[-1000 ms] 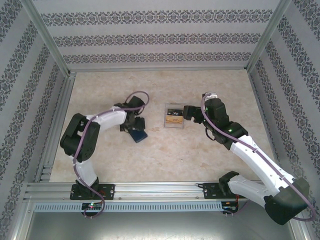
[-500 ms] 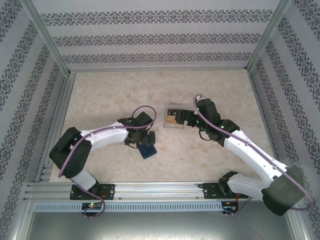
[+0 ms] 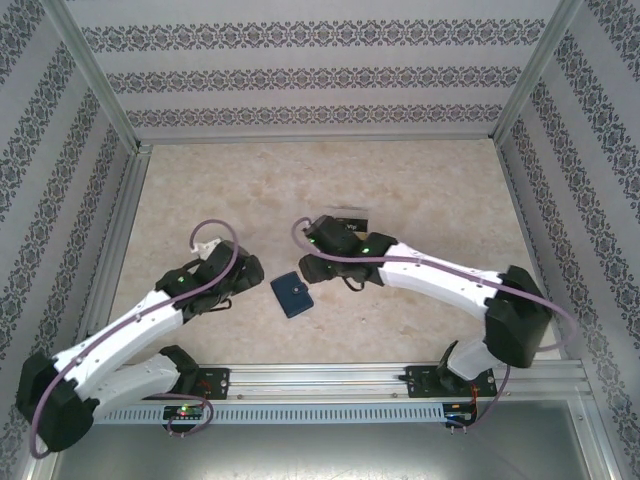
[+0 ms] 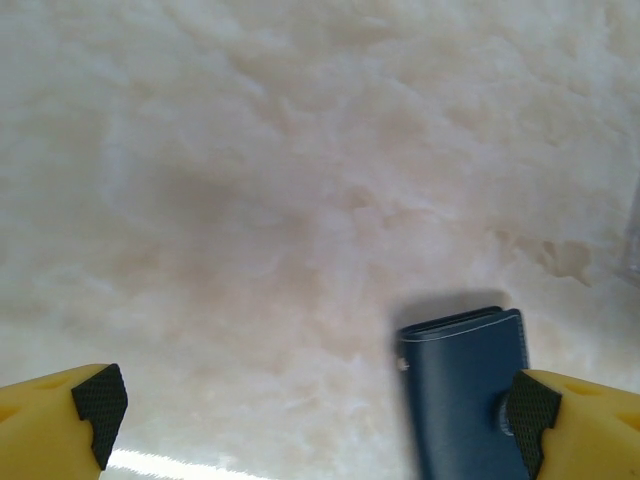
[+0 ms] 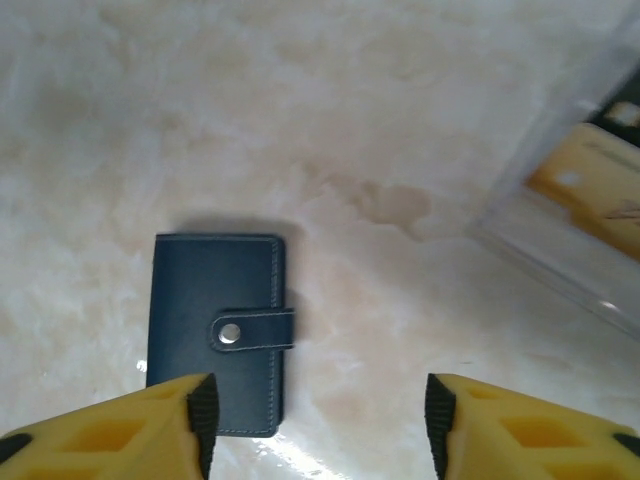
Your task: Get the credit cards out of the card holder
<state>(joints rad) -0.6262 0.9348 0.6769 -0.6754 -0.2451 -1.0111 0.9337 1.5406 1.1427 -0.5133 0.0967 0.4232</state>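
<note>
From above I count one card holder (image 3: 297, 295), closed and flat on the table (image 3: 420, 180), two grippers and one clear box (image 3: 350, 213). The left gripper (image 3: 252, 282) sits just left of the card holder, and the right gripper (image 3: 312, 268) just beyond it.

On the left wrist camera, the left gripper (image 4: 315, 430) gapes wide, with the card holder (image 4: 465, 390) by its right-hand pad (image 4: 528, 420).

On the right wrist camera, the right gripper (image 5: 320, 420) stands partly apart over bare table. The card holder (image 5: 215, 330), its tab snapped, lies by the picture's left finger (image 5: 200, 410). The clear box (image 5: 580, 230) holds one gold card (image 5: 590, 180)
</note>
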